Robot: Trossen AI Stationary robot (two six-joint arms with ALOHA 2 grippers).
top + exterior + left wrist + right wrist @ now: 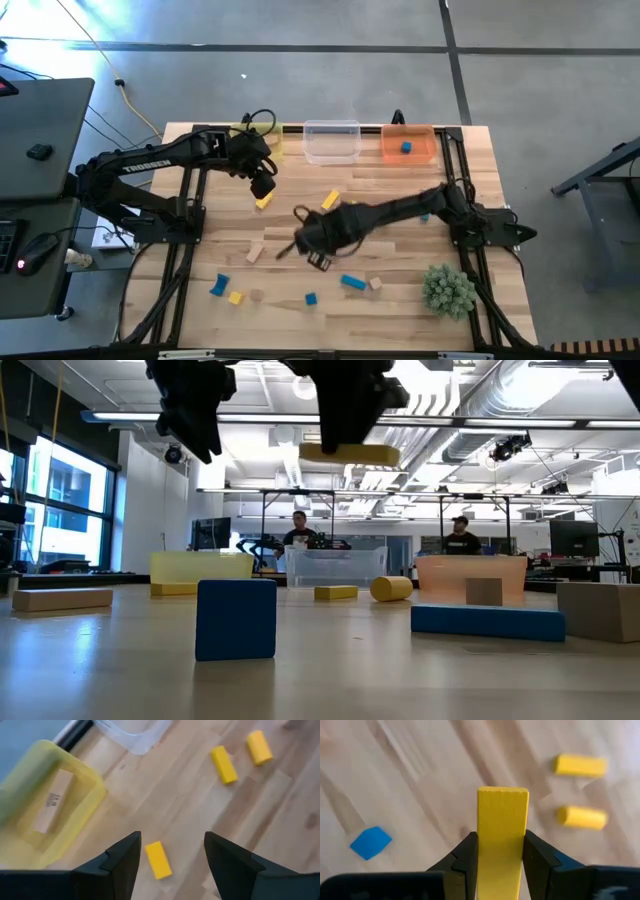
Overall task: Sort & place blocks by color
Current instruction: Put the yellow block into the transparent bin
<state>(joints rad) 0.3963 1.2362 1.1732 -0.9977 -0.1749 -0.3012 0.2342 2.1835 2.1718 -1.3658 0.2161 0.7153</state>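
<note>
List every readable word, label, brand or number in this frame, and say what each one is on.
"TROSSEN": white lettering along the left arm, seen from above; small, only just readable.
Dark marks on the tan block lying in the yellow tub: too blurred to read.
Nothing legible on the other blocks, the clear tub, the orange tub or the table.
Room background in the low view: no readable signs.

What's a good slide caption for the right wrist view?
Right pincer shut on a yellow bar above the table.
</note>
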